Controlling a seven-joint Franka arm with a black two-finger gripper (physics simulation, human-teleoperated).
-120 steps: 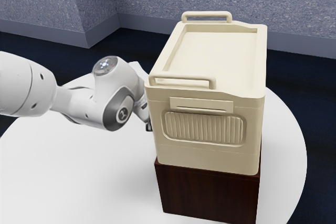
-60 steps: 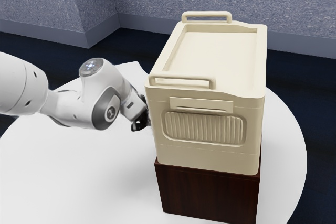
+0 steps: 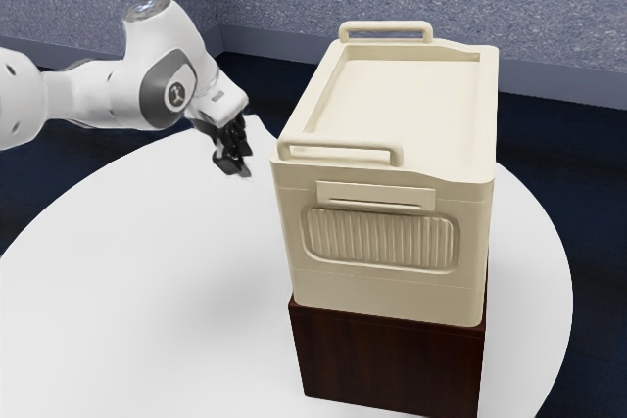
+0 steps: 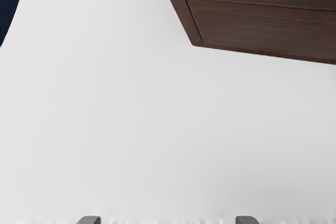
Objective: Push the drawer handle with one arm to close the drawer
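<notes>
Hovering off the arm-facing side of the dark cabinet [image 3: 387, 359], my gripper [image 3: 233, 162] stands with its fingertips [image 4: 247, 220] well apart and nothing clamped between them. Taking twelve as the exterior view's upper edge, the cabinet lies toward five o'clock from the gripper, under the cream box [image 3: 392, 286]. What I take for the drawer front [image 4: 262, 30] is on its arm-facing side and looks near flush, though I cannot tell whether it is fully closed. If a push is still needed, I judge the hand should come down toward five, then press toward three.
</notes>
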